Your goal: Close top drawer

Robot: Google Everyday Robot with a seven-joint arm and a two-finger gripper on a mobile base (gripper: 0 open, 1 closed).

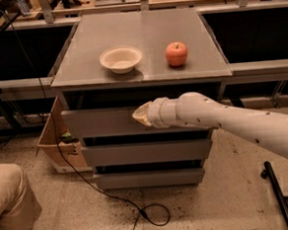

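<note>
The top drawer (100, 121) is a wide matte-grey drawer with a plain flat front, the uppermost of three in the grey cabinet. Its front stands only slightly forward of the cabinet, under the cabinet top. My gripper (142, 114) is at the end of the white arm that reaches in from the right. Its tip rests against the middle of the top drawer's front.
A white bowl (121, 58) and a red apple (177, 53) sit on the cabinet top (80, 52). Two lower grey drawers (146, 152) sit below. A cardboard box (57, 140) stands left of the cabinet. A black cable (115, 200) lies on the floor. A person's knee (11, 203) is at the lower left.
</note>
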